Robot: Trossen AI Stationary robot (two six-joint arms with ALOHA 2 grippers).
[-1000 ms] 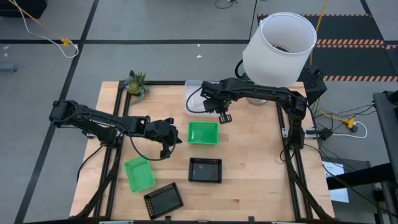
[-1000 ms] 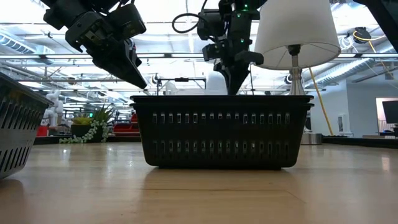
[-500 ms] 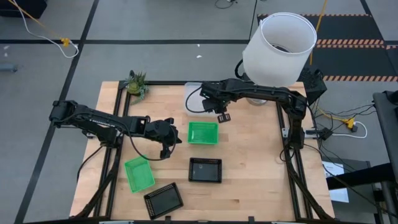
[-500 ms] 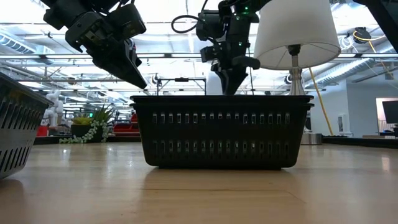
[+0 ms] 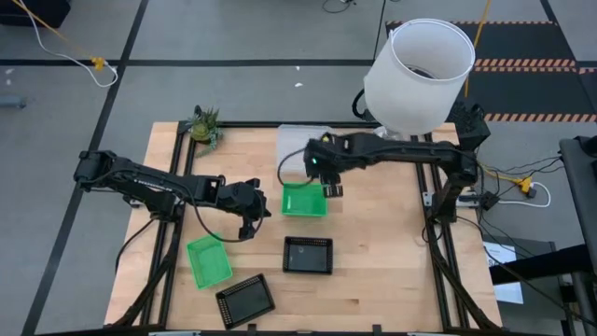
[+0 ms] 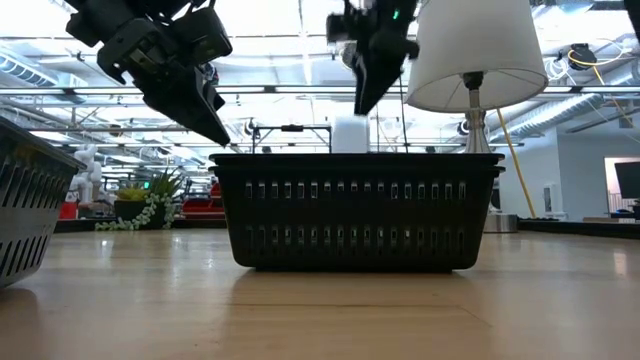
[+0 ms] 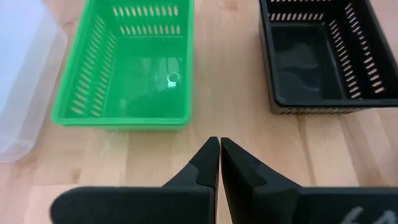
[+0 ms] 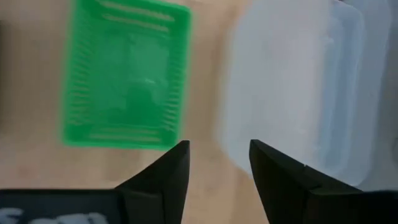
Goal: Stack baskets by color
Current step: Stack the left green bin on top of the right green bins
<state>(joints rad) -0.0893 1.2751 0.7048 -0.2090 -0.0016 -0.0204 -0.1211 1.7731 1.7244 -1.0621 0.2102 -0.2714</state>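
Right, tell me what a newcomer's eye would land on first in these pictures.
Probably the big white lampshade looming over the table's far right corner. Next, the bright green baskets: one mid-table with the right gripper, open and empty, above its right edge, another near the front left. The left gripper, shut and empty, hovers between them, and in the low view a black basket fills the foreground.

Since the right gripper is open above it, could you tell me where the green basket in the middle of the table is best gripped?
Probably the green basket is best taken by one thin perforated wall, from straight above: it sits upright and empty, rim exposed. The right gripper hangs open over its right end wall, so one finger could go inside, one outside.
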